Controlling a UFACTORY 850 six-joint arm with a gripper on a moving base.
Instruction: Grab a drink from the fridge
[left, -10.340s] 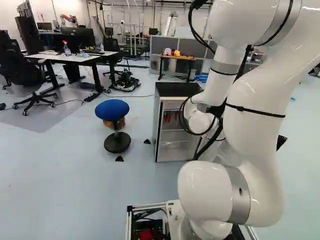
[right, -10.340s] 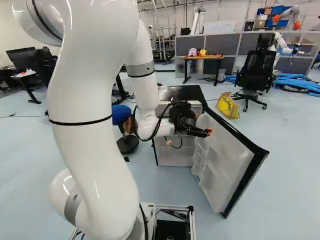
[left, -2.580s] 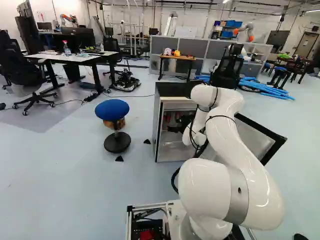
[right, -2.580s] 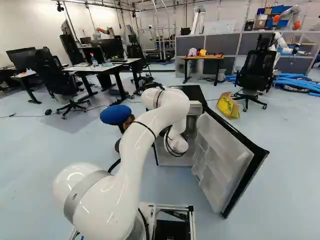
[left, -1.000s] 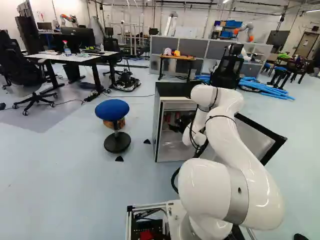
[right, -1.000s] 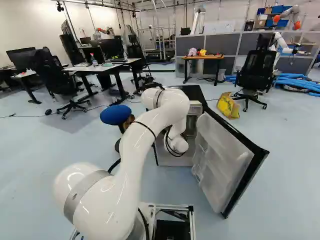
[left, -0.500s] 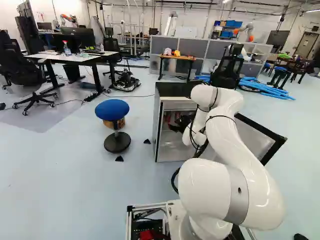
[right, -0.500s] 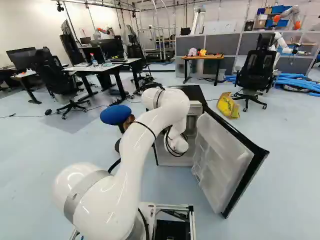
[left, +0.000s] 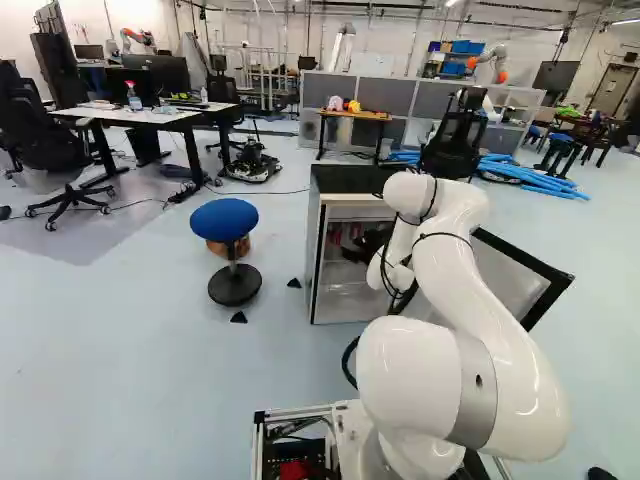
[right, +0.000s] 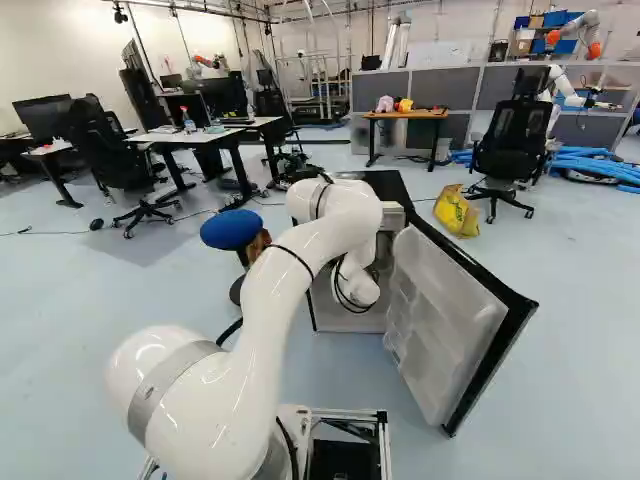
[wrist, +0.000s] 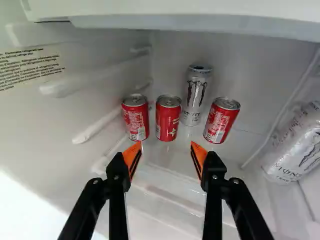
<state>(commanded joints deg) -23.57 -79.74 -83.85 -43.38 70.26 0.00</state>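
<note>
In the left base view my gripper (left: 368, 244) reaches into the small fridge (left: 316, 262), mostly hidden by the arm. Seen from the wrist, the gripper (wrist: 165, 144) stands open with nothing between its orange pads. Ahead of it on the shelf stand a red can (wrist: 135, 117), a second red can (wrist: 168, 119) roughly in line with the gap, and a third red can (wrist: 221, 121) off to one side. A tall silver can (wrist: 196, 96) is behind the last two. Another silver can (wrist: 296, 145) is farther to that side, nearer the fridge wall.
The fridge door (right: 445, 320) hangs open beside the arm. A ribbed side wall (wrist: 75, 90) of the fridge lies on the other side, with its ceiling edge (wrist: 190, 22) above. A blue stool (left: 225, 218) stands near the fridge; another robot (right: 580, 30) is far back.
Compared with ten seconds ago, my arm has swung from in front of the open door and down into the fridge. Over the last second it has shifted only slightly. The base has stayed put.
</note>
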